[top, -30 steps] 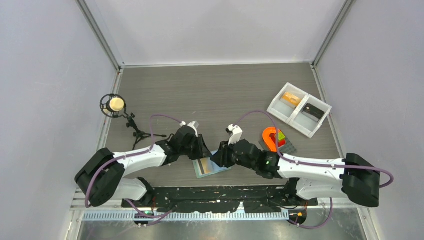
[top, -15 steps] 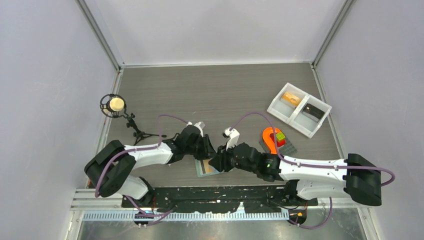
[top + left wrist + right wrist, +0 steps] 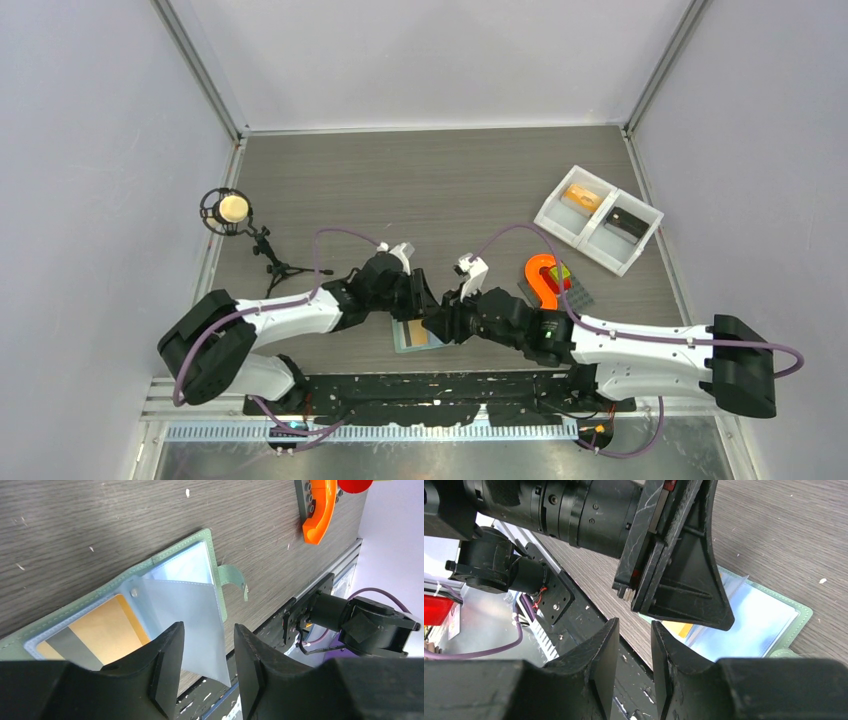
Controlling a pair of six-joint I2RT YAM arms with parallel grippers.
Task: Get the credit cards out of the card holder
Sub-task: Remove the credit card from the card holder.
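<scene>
The card holder (image 3: 414, 338) lies open on the table near its front edge, with a sage-green cover (image 3: 186, 542) and pale blue pockets. A gold credit card (image 3: 106, 630) with a grey stripe sits in one pocket. A loose pale blue pocket leaf (image 3: 192, 611) sticks up into the gap of my left gripper (image 3: 209, 628). That gripper is open and the leaf is not pinched. My right gripper (image 3: 634, 625) hovers beside the holder (image 3: 764, 612) at the table edge. Its jaws stand narrowly apart with nothing between them. A left finger (image 3: 684, 585) covers part of the card (image 3: 678, 629).
A grey plate with an orange S-shape (image 3: 543, 277) lies just right of the grippers, also seen as an orange piece (image 3: 320, 510). A white two-compartment tray (image 3: 598, 217) stands at the back right. A small tripod stand with a round head (image 3: 235, 212) is at the left. A black rail (image 3: 430, 385) borders the front.
My left jaws have widened around the pocket leaf. The left gripper has shifted slightly right over the card holder, and the right gripper has hardly moved.
</scene>
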